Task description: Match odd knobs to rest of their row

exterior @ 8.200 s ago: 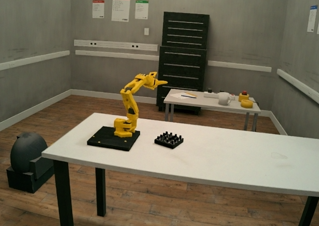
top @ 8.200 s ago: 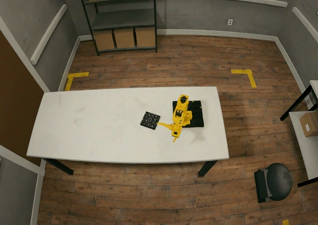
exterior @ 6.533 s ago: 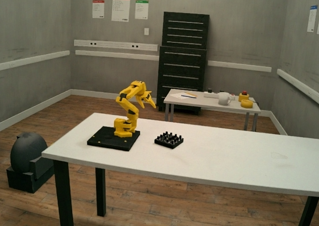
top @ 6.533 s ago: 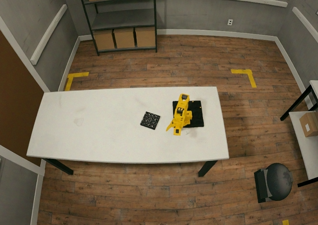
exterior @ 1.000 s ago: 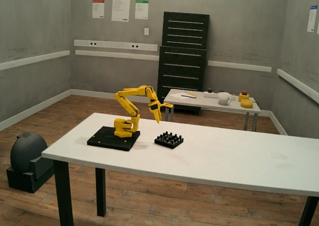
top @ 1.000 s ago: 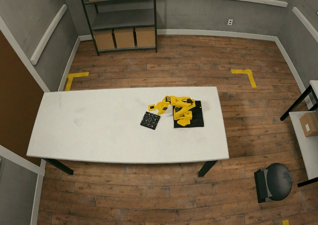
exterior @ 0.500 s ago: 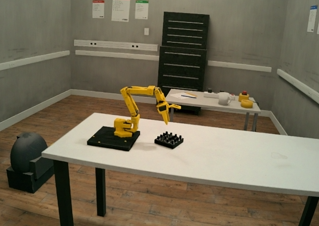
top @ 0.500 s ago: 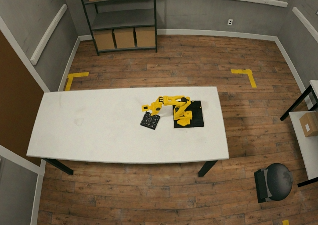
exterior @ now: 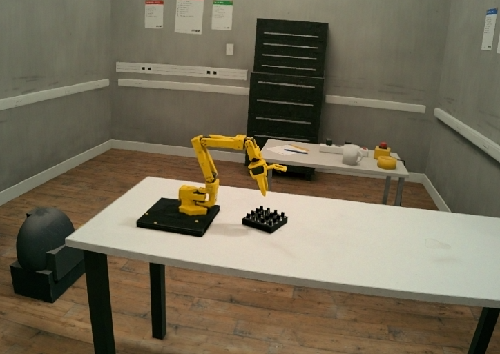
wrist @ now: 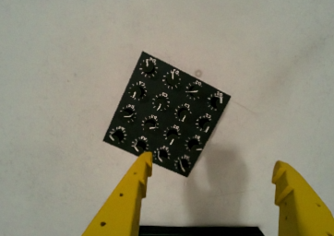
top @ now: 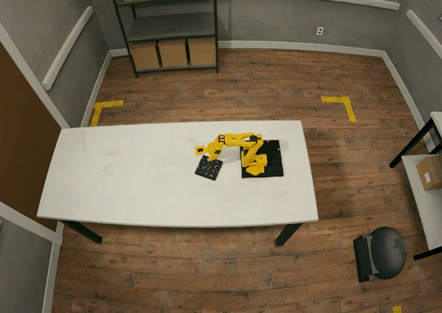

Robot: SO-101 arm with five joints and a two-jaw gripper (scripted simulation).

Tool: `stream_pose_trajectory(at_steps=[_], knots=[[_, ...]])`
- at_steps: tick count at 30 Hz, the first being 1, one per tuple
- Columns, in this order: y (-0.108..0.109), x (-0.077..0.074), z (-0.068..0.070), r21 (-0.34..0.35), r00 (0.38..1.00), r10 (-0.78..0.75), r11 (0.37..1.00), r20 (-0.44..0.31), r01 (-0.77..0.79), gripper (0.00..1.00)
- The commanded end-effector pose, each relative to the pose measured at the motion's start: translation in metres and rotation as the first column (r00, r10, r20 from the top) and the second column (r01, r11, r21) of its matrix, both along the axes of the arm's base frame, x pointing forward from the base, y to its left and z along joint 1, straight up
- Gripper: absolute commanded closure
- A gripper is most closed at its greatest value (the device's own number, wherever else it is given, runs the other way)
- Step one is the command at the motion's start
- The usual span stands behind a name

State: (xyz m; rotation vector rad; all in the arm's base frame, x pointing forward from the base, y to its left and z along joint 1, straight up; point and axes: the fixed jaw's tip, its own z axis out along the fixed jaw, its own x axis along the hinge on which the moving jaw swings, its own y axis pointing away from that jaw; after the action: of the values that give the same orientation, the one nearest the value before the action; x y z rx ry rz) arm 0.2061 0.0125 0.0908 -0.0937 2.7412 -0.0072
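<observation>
The knob box (wrist: pixel 166 116) lies flat near the middle of the worktop (top: pixel 107 194), closer to its far edge, no knob yet gripped; by my judgement, all the turning remains. Above and to its right, the claw (wrist: pixel 212 170) hangs partly open, holding and touching nothing.
</observation>
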Motion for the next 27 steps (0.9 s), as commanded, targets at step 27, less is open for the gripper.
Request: stream_pose_trajectory(at_steps=[27], knots=[[-0.0021,0.0031,0.001,0.009,1.0,-0.029,1.0,0.007,0.029,0.6]])
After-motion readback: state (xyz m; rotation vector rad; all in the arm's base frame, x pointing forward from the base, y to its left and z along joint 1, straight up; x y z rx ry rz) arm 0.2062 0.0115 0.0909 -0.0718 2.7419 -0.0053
